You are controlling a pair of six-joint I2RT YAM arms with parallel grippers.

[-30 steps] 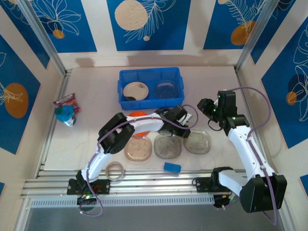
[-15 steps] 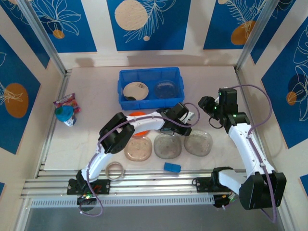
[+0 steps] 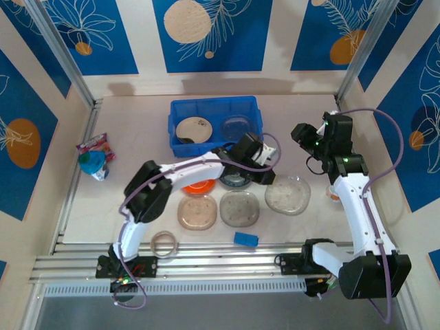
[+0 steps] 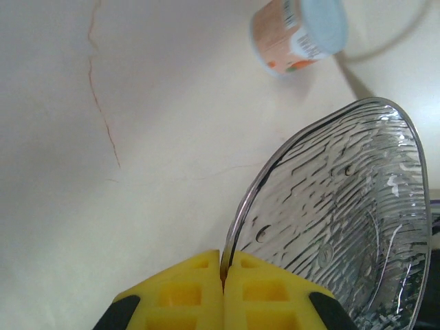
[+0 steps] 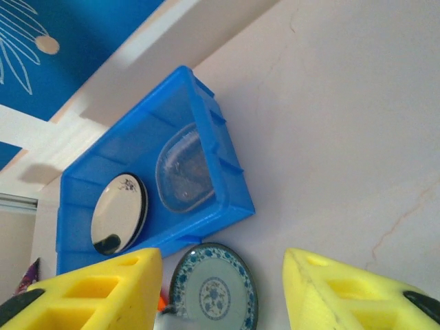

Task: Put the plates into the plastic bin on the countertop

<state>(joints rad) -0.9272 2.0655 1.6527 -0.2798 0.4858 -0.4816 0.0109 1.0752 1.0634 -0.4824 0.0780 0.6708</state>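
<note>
Plates have been rearranged over the last second: the clear plate (image 3: 290, 195) that closed the right end of the near row now sits farther right and apart from it, its rim pinched between the pressed-together fingers of the left gripper (image 4: 223, 267), and I cannot tell whether its far edge touches the countertop (image 3: 137, 124). The left arm has swung toward the far right, uncovering a patterned plate (image 3: 236, 180) just in front of the bin (image 3: 215, 103), beside the orange plate (image 3: 199, 186). The right gripper (image 3: 303, 134) has drawn back toward the right rail and hangs with its fingers (image 5: 103, 292) half open and nothing between them. Two smoky plates (image 3: 197, 212) lie where they were in the near row, with a ring (image 3: 164, 243) and a blue block (image 3: 245, 238) close to the front rail. The bin stands at the far middle of the countertop, holding a beige plate (image 3: 193, 129) on its left and a clear dish (image 3: 237, 127) on its right. Bare counter lies between the bin and the right wall, and more on its left, up to a packet (image 3: 93, 158) by the left rail. A small cup (image 4: 299, 27) stands upright just beyond the held plate.
</note>
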